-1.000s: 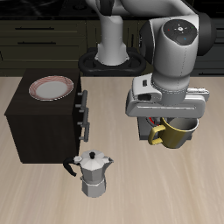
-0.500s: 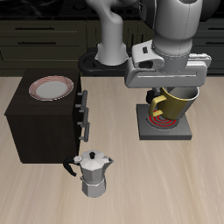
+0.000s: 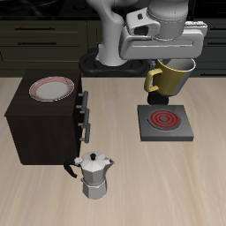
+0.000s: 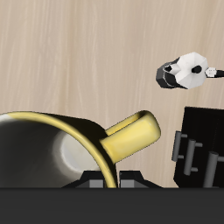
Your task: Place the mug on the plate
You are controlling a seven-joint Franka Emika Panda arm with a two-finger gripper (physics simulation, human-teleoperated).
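- The jaws are clamped on the mug at its rim; the gripper carries it high in the air, well above the table, with the mug hanging upright and its loop handle turned toward the cabinet side.
- In the wrist view the mug fills the lower left of the frame close under the camera, its pale metallic inside and yellow handle showing, so the hold looks like a pinch on the wall alone. Risk, as I judge it: a glossy wall held this way can swing or slip if the arm travels fast or stops sharply.
- Directly below the mug sits the grey burner with red spiral rings; a drop here would land on it, not on the target.
- The plate rests on top of the dark cabinet, far from the mug across the table. The crossing is long, so there is time for the mug to tilt.
- The plate is small and lies near the cabinet top's edges. Coming down off-centre could leave the mug on the rim band, tip it, or push the plate.
- The moka pot stands near the table's front edge, low and clear of a high path; it matters only if the mug descends early.
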